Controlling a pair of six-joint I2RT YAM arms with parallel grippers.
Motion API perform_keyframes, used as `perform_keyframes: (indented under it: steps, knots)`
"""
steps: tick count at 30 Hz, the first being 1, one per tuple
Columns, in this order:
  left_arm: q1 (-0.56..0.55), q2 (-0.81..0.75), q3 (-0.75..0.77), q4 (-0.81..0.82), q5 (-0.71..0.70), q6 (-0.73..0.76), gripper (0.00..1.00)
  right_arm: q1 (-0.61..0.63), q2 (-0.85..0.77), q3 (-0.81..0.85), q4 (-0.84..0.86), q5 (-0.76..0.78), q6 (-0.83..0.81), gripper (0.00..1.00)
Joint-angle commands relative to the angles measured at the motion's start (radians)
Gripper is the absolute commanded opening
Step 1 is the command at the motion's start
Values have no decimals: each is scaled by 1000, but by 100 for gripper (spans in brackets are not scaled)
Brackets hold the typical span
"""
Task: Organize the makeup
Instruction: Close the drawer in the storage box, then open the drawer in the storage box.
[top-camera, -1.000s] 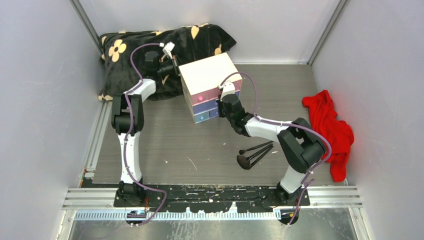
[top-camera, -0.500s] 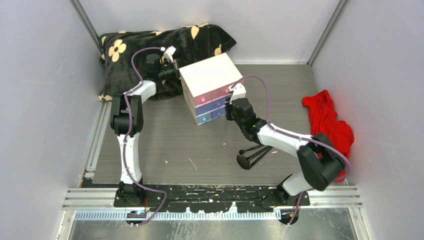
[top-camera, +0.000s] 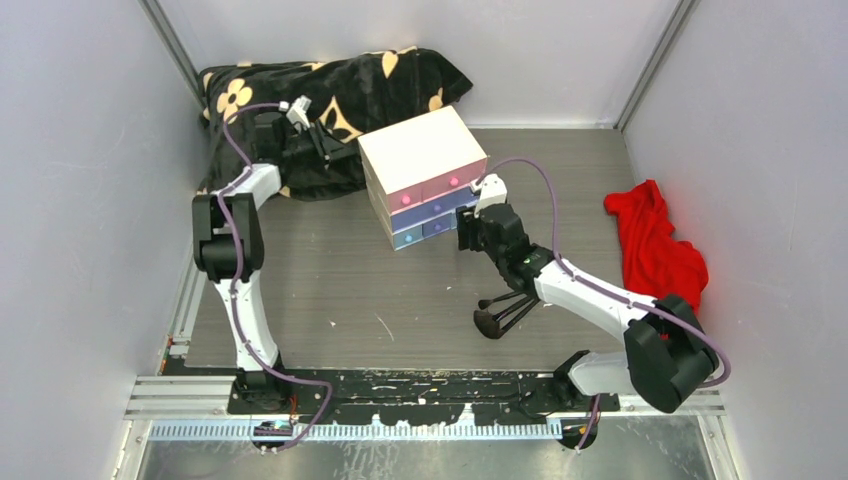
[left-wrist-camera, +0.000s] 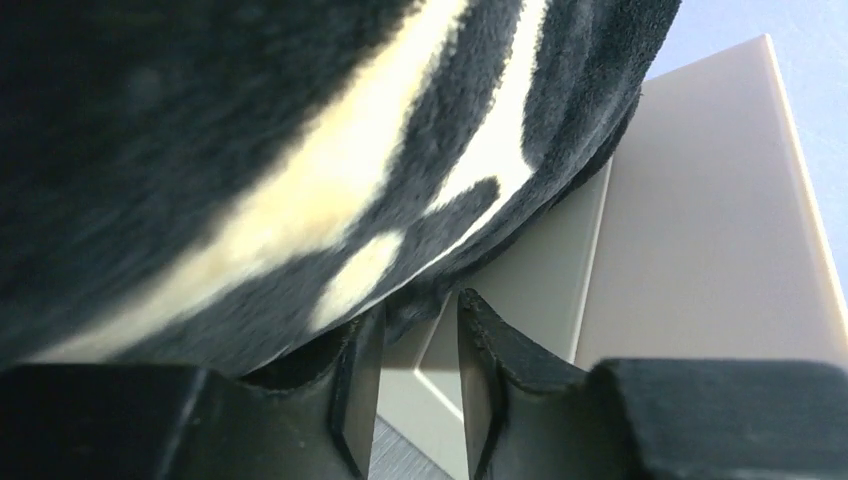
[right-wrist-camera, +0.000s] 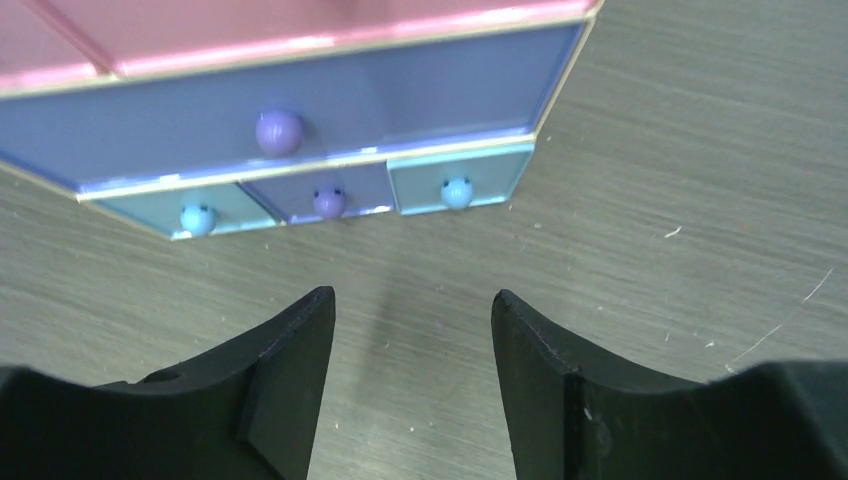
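Black-handled makeup brushes (top-camera: 510, 303) lie together on the table, in front of and right of the cream box (top-camera: 418, 150); no other makeup shows. The box's pink and blue drawers (right-wrist-camera: 300, 110) all look pushed in. My right gripper (top-camera: 466, 233) hovers just off the box's front right corner. In its wrist view the right gripper (right-wrist-camera: 412, 295) stands open over bare table, facing the drawers. My left gripper (top-camera: 343, 152) is just left of the box's back left corner. The left gripper (left-wrist-camera: 420, 305) is open by a narrow gap with nothing in it, beside the black cloth (left-wrist-camera: 200, 150).
A black cloth with cream flowers (top-camera: 300, 95) is heaped at the back left, touching the box. A red cloth (top-camera: 660, 250) lies against the right wall. Grey walls close in three sides.
Both grippers have gone from shut to open. The right gripper has drawn back from the drawer fronts toward the right. The left arm has pulled back leftward from the box.
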Motion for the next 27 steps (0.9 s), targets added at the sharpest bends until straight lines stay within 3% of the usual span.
perform_keyframes:
  steps: [1,7,12,18,27]
  knots:
    - [27,-114,-29,-92,-81,80,38,-3,-6,-35,31,-33,18,63]
    - [27,-201,-121,-152,-154,111,58,-3,65,-15,81,-131,14,61]
    - [14,-292,-259,-139,-237,142,66,-3,162,10,154,-244,23,57]
    - [-16,-347,-320,-158,-287,189,81,-3,252,52,222,-268,36,55]
    - [-18,-400,-393,-81,-282,163,91,-3,361,47,393,-221,83,53]
